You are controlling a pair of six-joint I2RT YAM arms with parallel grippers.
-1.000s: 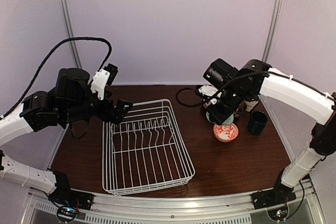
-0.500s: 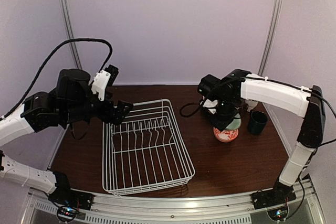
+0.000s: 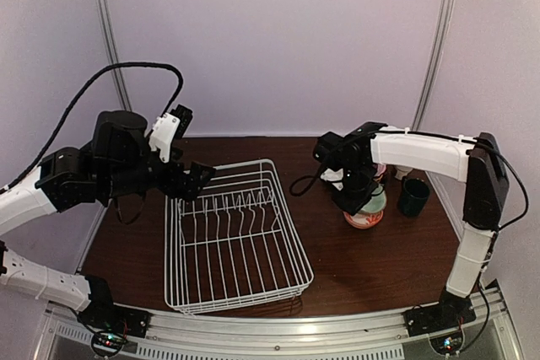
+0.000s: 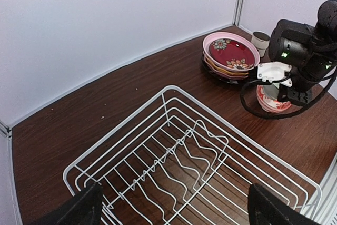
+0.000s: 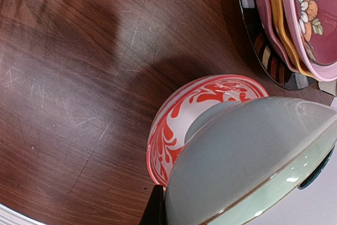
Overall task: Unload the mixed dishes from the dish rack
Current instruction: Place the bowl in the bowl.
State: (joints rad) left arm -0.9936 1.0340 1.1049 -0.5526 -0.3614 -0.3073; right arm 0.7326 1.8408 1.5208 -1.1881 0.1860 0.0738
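Robot test cell in a laboratory — not a real kitchen.

Plain pale wall panels (image 3: 270, 40) set between aluminium posts (image 3: 107, 31) close in a dark wooden table (image 3: 380, 267). Two white-and-black robot arms, the left arm (image 3: 93, 170) and the right arm (image 3: 422, 149), are bolted to a metal rail (image 3: 278, 330) at its near edge, and a thick black cable (image 3: 135, 64) loops in the air. A white wire dish rack (image 3: 228, 233), a stack of plates (image 4: 230, 54) and a pale-green bowl (image 5: 247, 167) are among the few homely things here.

Wire rack (image 3: 236, 238) upright; green bowl (image 5: 247, 156) tilted over red-white bowl (image 5: 171, 130); plates (image 4: 231, 51) stacked.
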